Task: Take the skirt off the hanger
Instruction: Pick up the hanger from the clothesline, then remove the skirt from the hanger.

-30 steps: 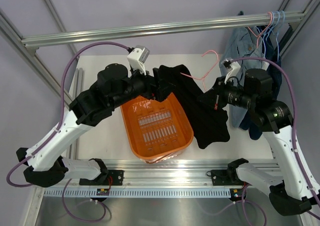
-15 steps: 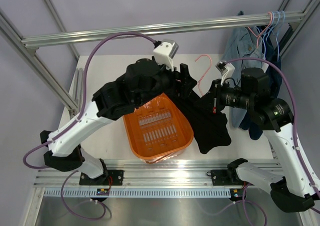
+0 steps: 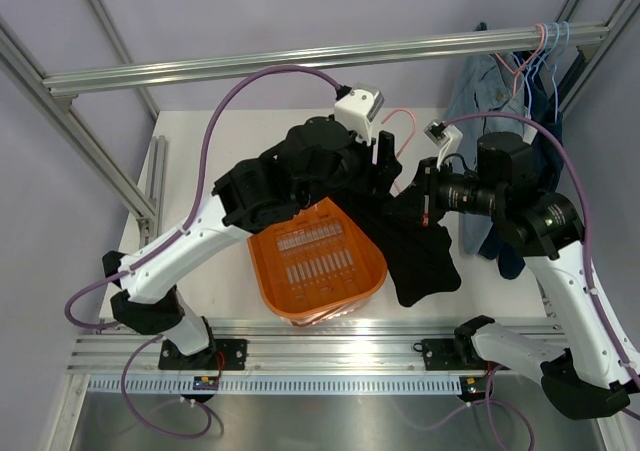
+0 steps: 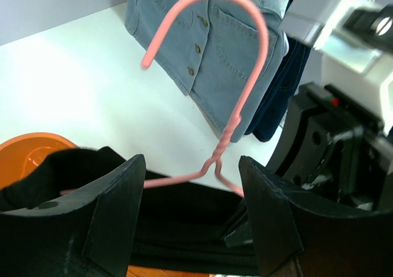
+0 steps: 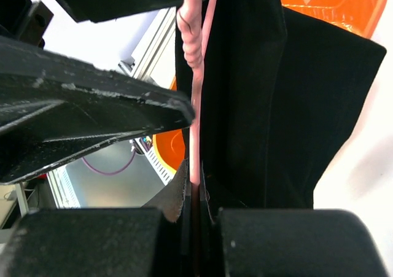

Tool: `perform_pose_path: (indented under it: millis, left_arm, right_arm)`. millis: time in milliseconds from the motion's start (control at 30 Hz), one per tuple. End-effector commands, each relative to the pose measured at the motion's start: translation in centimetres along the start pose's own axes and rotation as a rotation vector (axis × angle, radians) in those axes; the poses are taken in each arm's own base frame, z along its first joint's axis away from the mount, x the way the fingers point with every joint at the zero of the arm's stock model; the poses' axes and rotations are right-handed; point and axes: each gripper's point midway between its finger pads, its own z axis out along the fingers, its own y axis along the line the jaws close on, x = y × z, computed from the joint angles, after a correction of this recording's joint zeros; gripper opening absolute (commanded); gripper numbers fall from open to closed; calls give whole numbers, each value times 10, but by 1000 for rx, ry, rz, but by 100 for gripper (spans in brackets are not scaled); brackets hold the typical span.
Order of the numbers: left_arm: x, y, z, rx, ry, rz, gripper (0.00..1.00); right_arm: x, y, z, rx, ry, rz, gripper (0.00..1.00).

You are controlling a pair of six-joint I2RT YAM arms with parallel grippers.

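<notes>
The light-blue denim skirt [image 3: 478, 89] hangs from the rail at the back right; its button row shows in the left wrist view [image 4: 212, 50]. A pink wire hanger [image 3: 403, 121] is held over the table and carries a black garment [image 3: 420, 256]. My right gripper [image 3: 426, 197] is shut on this hanger's wire [image 5: 194, 142], seen between its jaws [image 5: 195, 194]. My left gripper [image 3: 386, 166] is open, and its jaws [image 4: 191, 166] straddle the hanger's twisted neck [image 4: 227, 139] just above the black garment [image 4: 178, 209] without touching either.
An orange basket [image 3: 365, 281] stands under the left arm, and the black garment drapes over its right rim. More pink and light-blue hangers [image 3: 552, 39] and dark navy jeans [image 3: 545, 111] hang on the metal rail [image 3: 300, 61]. Frame posts stand at both sides.
My left arm has swung right and its open gripper has come up to the hanger's neck. The hanger's hook has turned and shifted slightly left. The right gripper keeps its hold.
</notes>
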Motion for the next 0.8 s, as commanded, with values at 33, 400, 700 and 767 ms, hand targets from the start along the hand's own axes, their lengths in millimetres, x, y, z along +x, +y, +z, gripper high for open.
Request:
perform_pose_path:
  millis: [33, 400, 700, 767]
  left_arm:
    - [-26, -6, 2, 1, -69, 0, 63]
    - [-14, -13, 19, 17, -29, 4, 22]
    - [-48, 18, 2, -73, -85, 7, 0]
    - [-59, 33, -4, -101, -106, 11, 0]
  right_arm:
    - [-17, 25, -6, -77, -53, -52, 0]
    - [-22, 38, -15, -101, -67, -79, 0]
    - [-14, 25, -39, 41, -105, -72, 99]
    - [-11, 28, -54, 56, -146, -87, 100]
